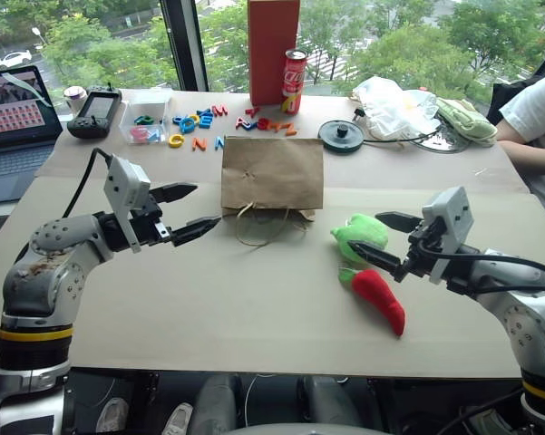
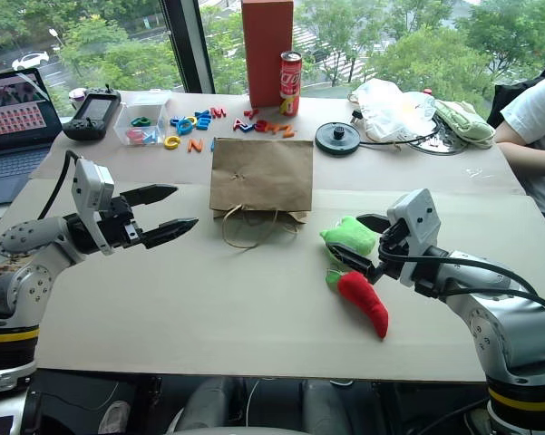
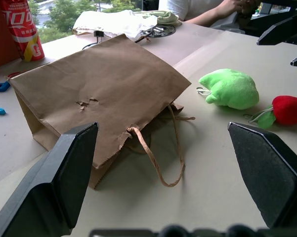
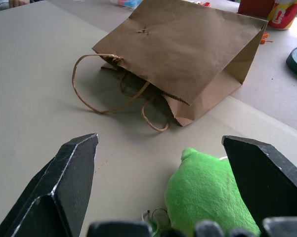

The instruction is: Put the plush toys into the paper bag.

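Right now my right gripper [image 1: 387, 241] has its fingers spread wide and empty, the green plush toy [image 1: 360, 234] sitting below them and the red chili toy [image 1: 379, 298] just below the nearer finger. My left gripper [image 1: 189, 210] is equally wide, holding nothing, its tips pointing at the paper bag [image 1: 272, 174], which lies flat close ahead, twine handles [image 1: 263, 227] trailing toward me.

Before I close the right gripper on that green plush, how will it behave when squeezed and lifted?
The green plush looks soft and lumpy, so it will probably squash between the fingers rather than resist. It seems light for its bulk and should lift easily. Its fuzzy surface likely grips well. It lies near the red chili, which may get nudged. The right gripper stands open above it.
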### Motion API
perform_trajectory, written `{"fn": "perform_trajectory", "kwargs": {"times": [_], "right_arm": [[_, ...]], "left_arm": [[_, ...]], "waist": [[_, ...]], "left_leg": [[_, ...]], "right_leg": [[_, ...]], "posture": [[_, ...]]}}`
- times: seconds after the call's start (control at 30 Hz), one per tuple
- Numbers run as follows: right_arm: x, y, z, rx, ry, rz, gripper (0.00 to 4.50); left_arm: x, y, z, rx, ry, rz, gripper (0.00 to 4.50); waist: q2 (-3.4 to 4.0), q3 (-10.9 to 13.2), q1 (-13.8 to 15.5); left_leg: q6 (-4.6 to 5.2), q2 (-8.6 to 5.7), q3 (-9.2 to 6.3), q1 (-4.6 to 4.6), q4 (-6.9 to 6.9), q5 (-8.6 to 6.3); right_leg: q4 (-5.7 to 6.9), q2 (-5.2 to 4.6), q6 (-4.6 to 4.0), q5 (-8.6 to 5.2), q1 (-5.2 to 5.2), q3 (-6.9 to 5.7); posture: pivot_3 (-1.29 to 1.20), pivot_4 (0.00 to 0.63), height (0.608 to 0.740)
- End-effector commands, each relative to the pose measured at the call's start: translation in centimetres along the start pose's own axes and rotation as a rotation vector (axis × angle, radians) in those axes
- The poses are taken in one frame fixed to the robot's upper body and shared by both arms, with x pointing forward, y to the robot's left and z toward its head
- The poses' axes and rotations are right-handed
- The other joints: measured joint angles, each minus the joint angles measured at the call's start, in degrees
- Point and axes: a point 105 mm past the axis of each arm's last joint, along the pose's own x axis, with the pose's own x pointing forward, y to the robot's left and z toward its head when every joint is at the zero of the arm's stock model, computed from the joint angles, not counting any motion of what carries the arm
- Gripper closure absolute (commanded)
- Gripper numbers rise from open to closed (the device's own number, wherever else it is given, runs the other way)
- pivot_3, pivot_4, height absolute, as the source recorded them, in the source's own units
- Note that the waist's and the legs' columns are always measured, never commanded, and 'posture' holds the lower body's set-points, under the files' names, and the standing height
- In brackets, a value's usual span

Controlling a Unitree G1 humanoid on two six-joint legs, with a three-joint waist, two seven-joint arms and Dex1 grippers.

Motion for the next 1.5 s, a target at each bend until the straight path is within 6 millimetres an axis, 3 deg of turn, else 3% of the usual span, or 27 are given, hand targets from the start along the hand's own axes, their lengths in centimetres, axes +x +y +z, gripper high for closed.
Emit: {"fn": "perform_trajectory", "kwargs": {"times": [0.03,0.2,0.37,0.53,0.83,1.0,1.1,1.23,1.47,1.5], "right_arm": [[-0.4,-0.1,1.2,-0.053,-0.036,-0.014,0.05],[-0.6,0.1,0.9,-0.052,-0.019,-0.017,0.05],[-0.4,0.2,1.2,-0.059,-0.023,-0.017,0.05],[-0.4,0.7,1.2,-0.063,-0.02,-0.009,0.05],[-0.3,1.0,1.2,-0.067,-0.024,-0.043,0.05],[-0.4,0.9,1.3,-0.065,-0.028,-0.071,0.05],[-0.4,1.0,1.1,-0.064,-0.023,-0.075,0.05],[-0.2,1.2,1.0,-0.064,-0.019,-0.074,0.0],[0.1,0.9,1.0,-0.064,-0.028,-0.088,0.0],[0.1,0.9,1.0,-0.065,-0.029,-0.088,0.0]], "left_arm": [[0.2,0.1,0.9,0.051,-0.021,-0.019,0.0],[0.6,1.9,-1.6,0.277,0.091,0.006,0.0],[2.0,3.7,-4.6,0.557,0.232,-0.092,0.0],[5.7,4.9,-4.5,0.775,0.227,-0.118,0.0],[11.0,3.7,-3.6,1.088,0.135,-0.099,0.0],[12.3,2.4,-3.1,1.119,0.045,-0.11,0.0],[12.1,2.1,-2.7,1.115,0.003,-0.118,0.0],[11.6,2.2,-3.2,1.107,0.017,-0.138,1.05],[11.5,2.0,-3.7,1.098,0.034,-0.16,3.74],[11.5,2.0,-3.8,1.097,0.037,-0.16,3.88]], "waist": [[0.0,0.0,-0.01],[0.0,0.0,0.19],[0.0,0.0,0.83],[-0.01,0.0,1.51],[-0.03,-0.01,1.31],[-0.03,-0.01,1.28],[-0.03,-0.01,1.31],[-0.03,-0.01,1.24],[-0.03,-0.01,1.3],[-0.03,-0.01,1.3]], "left_leg": [[0.0,0.0,0.0,0.0,0.0,0.0],[0.0,-0.02,0.02,0.01,0.0,0.0],[0.0,-0.05,0.14,0.0,0.03,0.0],[0.05,-0.06,0.27,-0.14,0.07,-0.03],[0.18,-0.16,0.18,-0.25,0.13,-0.1],[0.18,-0.17,0.14,-0.23,0.13,-0.1],[0.17,-0.17,0.17,-0.23,0.14,-0.1],[0.17,-0.17,0.2,-0.22,0.14,-0.1],[0.17,-0.18,0.22,-0.22,0.16,-0.1],[0.17,-0.19,0.22,-0.21,0.16,-0.1]], "right_leg": [[0.0,0.0,0.0,0.0,0.0,0.0],[0.0,0.0,0.0,0.0,0.01,0.0],[-0.01,0.0,-0.01,0.01,0.0,-0.01],[-0.08,-0.01,-0.01,0.01,-0.03,-0.04],[-0.11,-0.02,0.08,-0.01,-0.02,-0.01],[-0.07,-0.02,0.09,-0.02,-0.03,0.0],[-0.06,-0.02,0.09,-0.02,-0.02,0.0],[-0.05,-0.02,0.09,-0.02,-0.03,0.0],[-0.03,-0.03,0.09,-0.02,-0.01,0.0],[-0.03,-0.02,0.09,-0.02,-0.01,0.0]], "posture": [[0.0,0.15,0.74],[0.0,0.15,0.74],[0.0,0.15,0.74],[0.0,0.15,0.74],[0.0,0.15,0.74],[0.0,0.15,0.74],[0.0,0.15,0.74],[0.0,0.15,0.74],[0.0,0.15,0.74],[0.0,0.15,0.74]]}}
